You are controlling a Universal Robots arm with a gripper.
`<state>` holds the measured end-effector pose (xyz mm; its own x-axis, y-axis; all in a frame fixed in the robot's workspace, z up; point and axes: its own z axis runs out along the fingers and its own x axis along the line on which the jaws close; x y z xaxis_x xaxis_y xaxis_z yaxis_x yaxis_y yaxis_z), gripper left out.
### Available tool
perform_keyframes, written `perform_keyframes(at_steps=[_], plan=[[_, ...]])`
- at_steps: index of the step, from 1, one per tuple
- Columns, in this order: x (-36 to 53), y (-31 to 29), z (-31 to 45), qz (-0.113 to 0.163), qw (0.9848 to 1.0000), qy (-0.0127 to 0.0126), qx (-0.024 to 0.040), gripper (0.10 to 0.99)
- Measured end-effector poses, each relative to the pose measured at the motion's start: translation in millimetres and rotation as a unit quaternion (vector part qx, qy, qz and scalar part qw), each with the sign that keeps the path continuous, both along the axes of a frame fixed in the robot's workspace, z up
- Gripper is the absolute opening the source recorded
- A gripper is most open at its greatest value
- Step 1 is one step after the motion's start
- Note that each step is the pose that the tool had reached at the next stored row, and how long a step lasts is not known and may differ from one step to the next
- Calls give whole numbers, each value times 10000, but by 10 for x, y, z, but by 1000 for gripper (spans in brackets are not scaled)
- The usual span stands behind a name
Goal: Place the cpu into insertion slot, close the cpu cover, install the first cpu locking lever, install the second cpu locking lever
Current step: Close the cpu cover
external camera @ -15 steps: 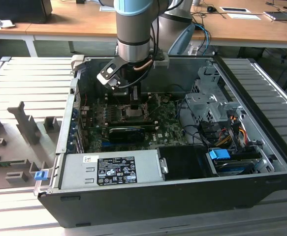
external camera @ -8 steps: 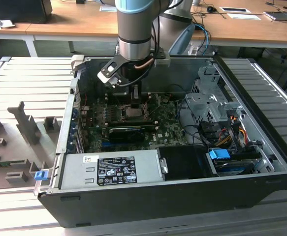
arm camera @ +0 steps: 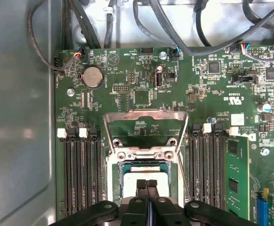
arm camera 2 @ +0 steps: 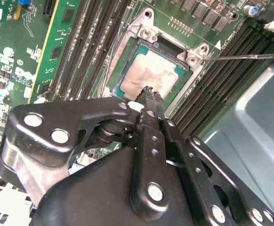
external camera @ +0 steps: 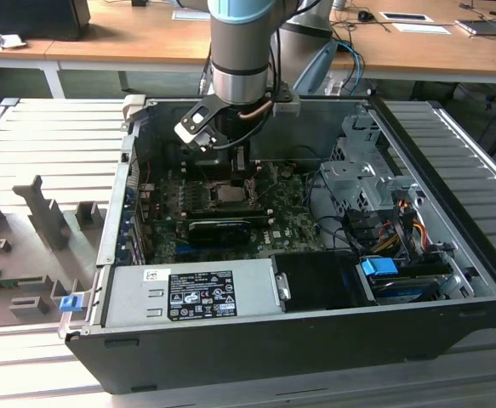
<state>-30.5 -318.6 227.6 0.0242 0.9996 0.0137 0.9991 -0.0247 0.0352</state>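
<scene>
The jaws are pressed together with nothing between them. The gripper (arm camera: 146,184) points its joined tip at the edge of the cpu (arm camera 2: 151,70); we cannot tell whether it touches the top or hangs just above it.

Crossing the exterior view from its left, we meet black memory slots (arm camera: 80,174) beside the socket (arm camera 2: 145,32). Then comes the socket itself with the arm (external camera: 239,51) standing over it, and then the drive cage (external camera: 358,178), well off to the socket's right in that view. The cpu lies inside the socket, flat and square to its frame as far as we see. The cpu cover (arm camera: 144,115) is open, folded back from the socket on the side away from the gripper. A thin locking lever (arm camera 2: 249,56) juts free beside the socket. We judge the placing done and the closing not yet begun.

We see two risks. A closed tip bearing off-centre could tilt or slide the chip on its contacts. The free lever and the raised cover are near the fingers and could snag them.

The cpu shows a pale grey metallic top, smeared and patchy, with a dark green rim.
</scene>
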Motion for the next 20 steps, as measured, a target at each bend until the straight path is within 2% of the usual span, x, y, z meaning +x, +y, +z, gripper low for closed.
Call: perform_keyframes(at_steps=[2, 5, 8, 12, 13, 16, 18, 20], plan=[[0, 1, 25, 0, 10000, 0, 1, 106], [0, 1, 136, 0, 10000, 0, 1, 106], [1, 1, 206, 0, 10000, 0, 1, 106], [1, 8, 405, 0, 10000, 0, 0, 106], [2, 10, 430, 0, 10000, 0, 0, 106], [27, 12, 461, 4, 10000, 5, 2, 106], [113, 13, 461, 26, 10000, 22, 0, 106], [179, 13, 461, 28, 10000, 24, 0, 106]])
